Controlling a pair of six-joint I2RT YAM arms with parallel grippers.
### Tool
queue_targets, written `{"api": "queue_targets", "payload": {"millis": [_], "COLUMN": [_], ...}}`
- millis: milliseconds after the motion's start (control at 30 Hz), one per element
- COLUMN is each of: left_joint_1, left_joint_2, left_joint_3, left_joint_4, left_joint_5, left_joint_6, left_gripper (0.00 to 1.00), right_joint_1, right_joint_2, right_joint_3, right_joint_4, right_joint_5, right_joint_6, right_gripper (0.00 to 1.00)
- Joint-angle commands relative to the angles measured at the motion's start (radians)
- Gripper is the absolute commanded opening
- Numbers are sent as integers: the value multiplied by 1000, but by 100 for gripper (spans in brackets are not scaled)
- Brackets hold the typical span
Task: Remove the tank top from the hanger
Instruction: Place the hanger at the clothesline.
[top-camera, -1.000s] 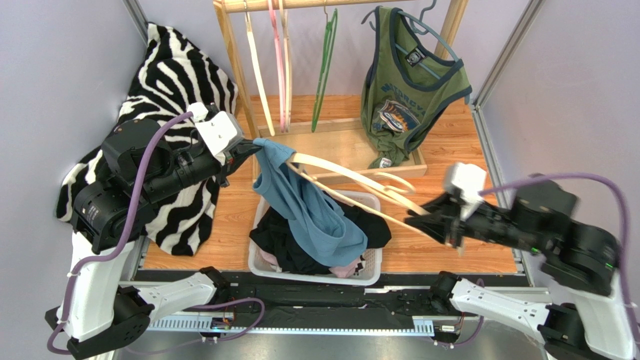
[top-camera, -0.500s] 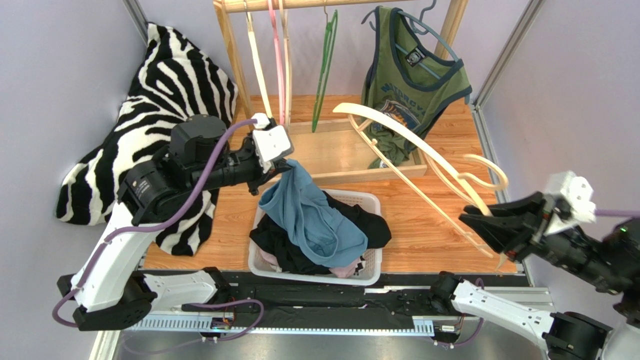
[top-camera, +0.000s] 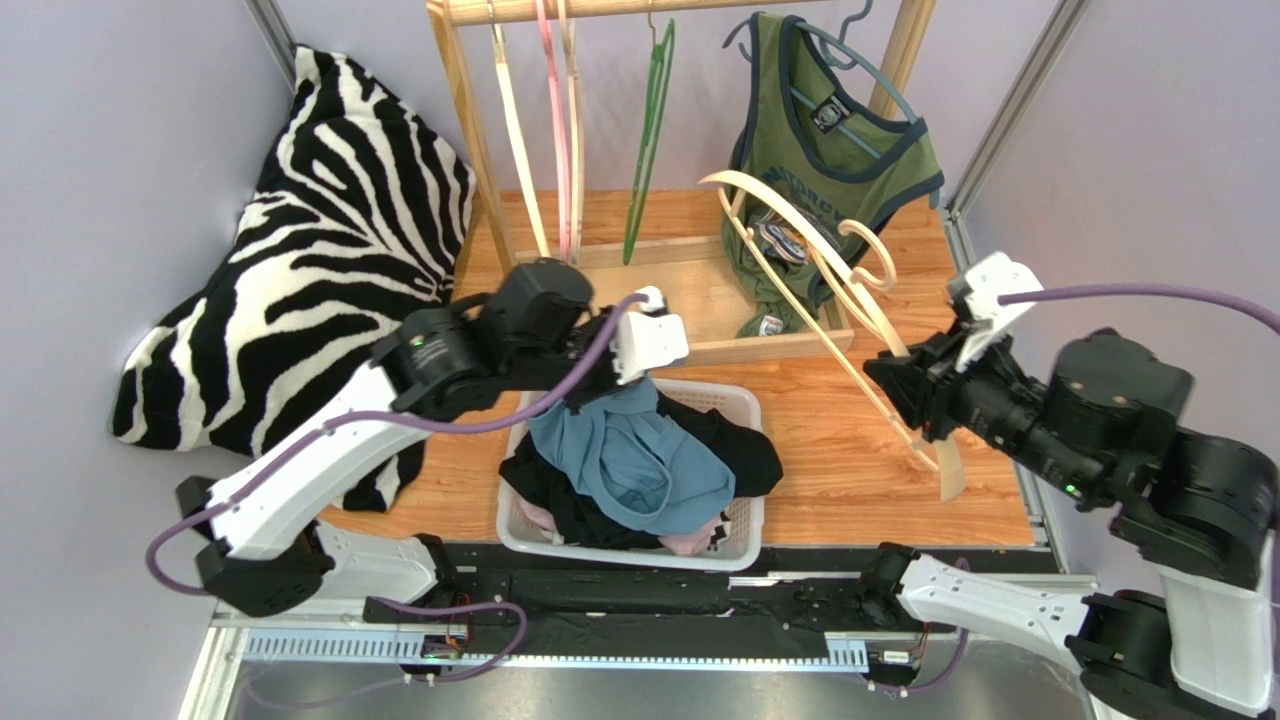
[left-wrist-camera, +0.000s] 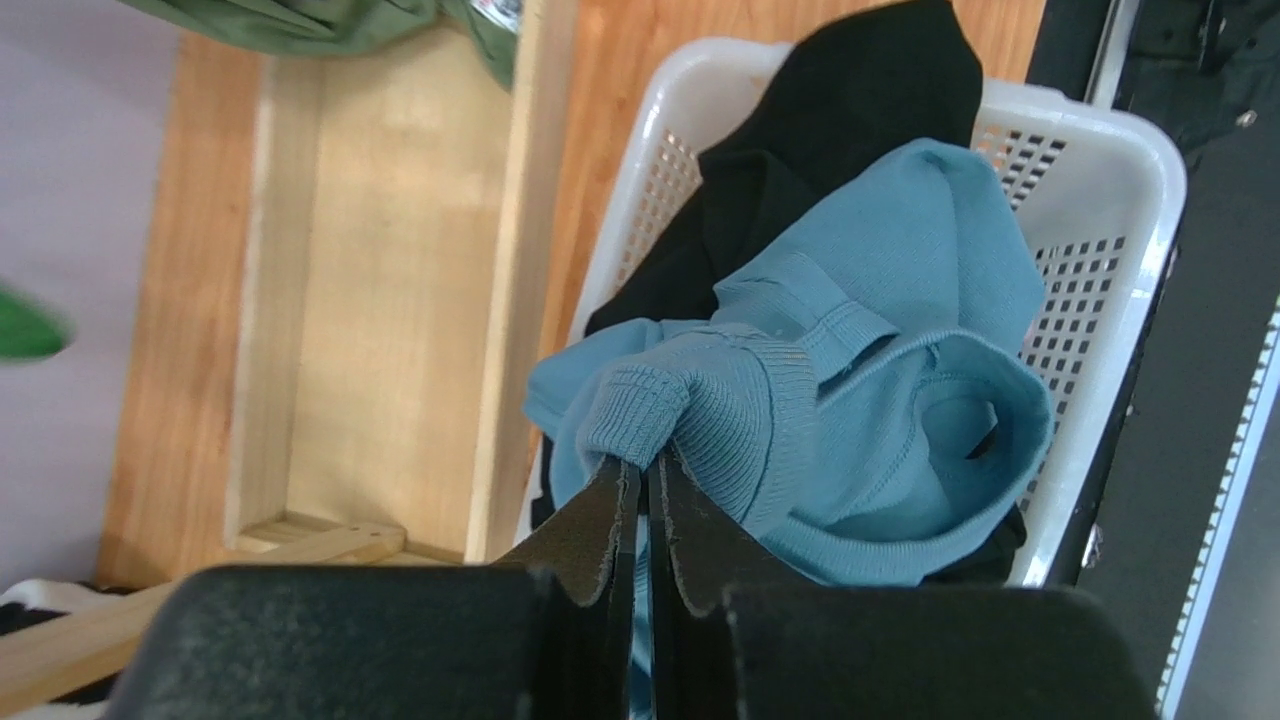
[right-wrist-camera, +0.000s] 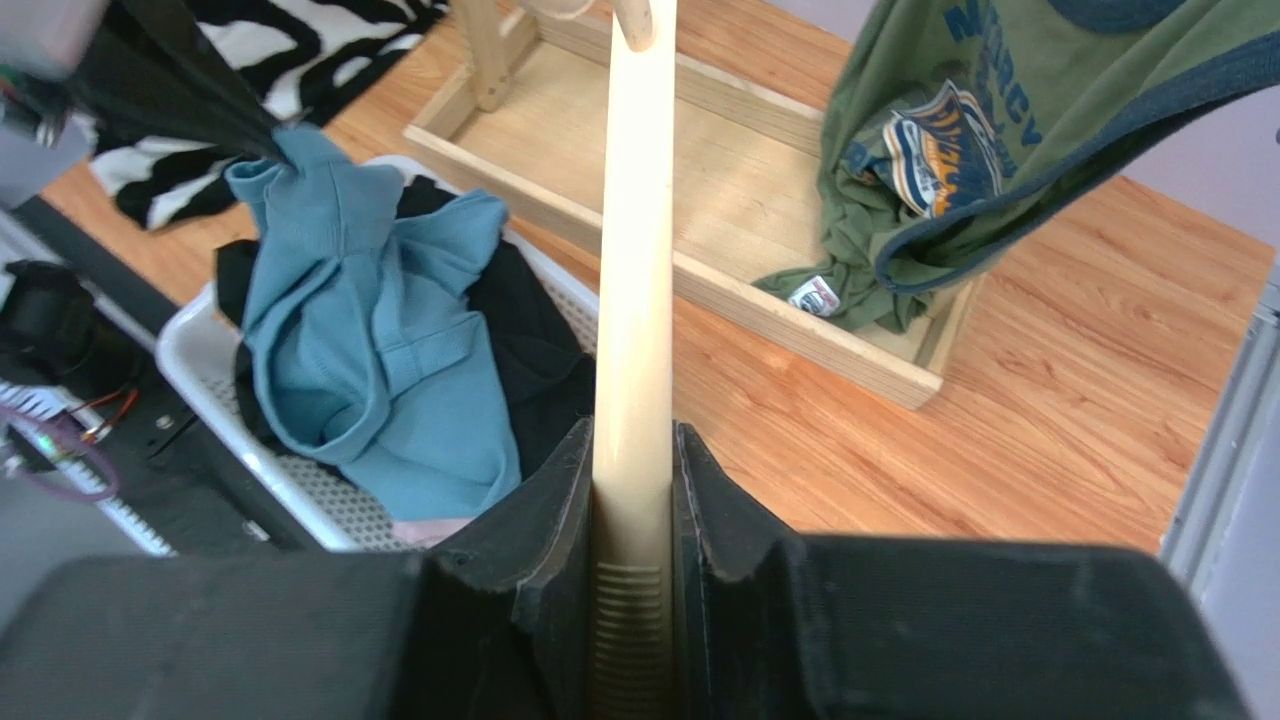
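The blue tank top (top-camera: 631, 458) lies bunched on the dark clothes in the white basket (top-camera: 631, 552), free of the hanger. My left gripper (top-camera: 642, 380) hangs just above the basket's far side, shut on a ribbed edge of the tank top (left-wrist-camera: 842, 405). In the left wrist view the left gripper (left-wrist-camera: 649, 462) pinches that fold between its tips. My right gripper (top-camera: 906, 383) is shut on one shoulder of the bare cream hanger (top-camera: 819, 255), held up at the right. The hanger (right-wrist-camera: 639, 225) runs left and back toward the rack from the right gripper (right-wrist-camera: 634, 443).
A green tank top (top-camera: 827, 165) hangs on a grey hanger on the wooden rack, close behind the cream hanger. Several empty hangers hang further left. The rack's wooden base tray (top-camera: 676, 293) lies behind the basket. A zebra cloth (top-camera: 316, 255) covers the left side.
The hanger came out of the blue tank top and my right arm swung it right, then back toward the rack. My left gripper carried the tank top right and down onto the basket.
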Motion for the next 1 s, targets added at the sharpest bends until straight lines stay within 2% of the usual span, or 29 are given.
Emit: {"api": "queue_targets", "payload": {"millis": [0,133,233,300,333,367,400,500,600,733,900,967], "left_joint_1": [-38,-77,-115,-127,-129,-132,-132,-130,-132,-130,-130,-132], "left_joint_2": [76,59,39,36,36,36,30,-10,-45,-49,65,70], "left_joint_3": [-26,-147,-224,-256,-267,-278,-302,-380,-463,-520,-554,-607], "left_joint_4": [-10,-1,7,6,4,-5,-7,-8,13,24,-5,54], "left_joint_5": [-18,-18,-35,-24,-19,10,27,88,76,67,18,-2], "left_joint_6": [25,28,43,52,53,53,49,63,65,39,28,31], "left_gripper": [7,7,11,17,30,38,53,77,90,95,96,96], "right_joint_1": [-1,-42,-150,-261,-291,-312,-347,-397,-427,-447,-496,-500], "right_joint_2": [40,69,143,212,238,276,296,353,427,517,599,640], "right_joint_3": [-53,-44,8,28,48,57,68,106,163,244,384,427], "right_joint_4": [131,179,182,185,188,191,211,255,281,303,301,291], "right_joint_5": [119,147,46,-69,-103,-150,-170,-233,-304,-330,-339,-342], "right_joint_6": [39,35,50,73,76,82,84,93,108,110,110,108], "right_gripper": [0,0,0,0,0,0,0,0,0,0,0,0]}}
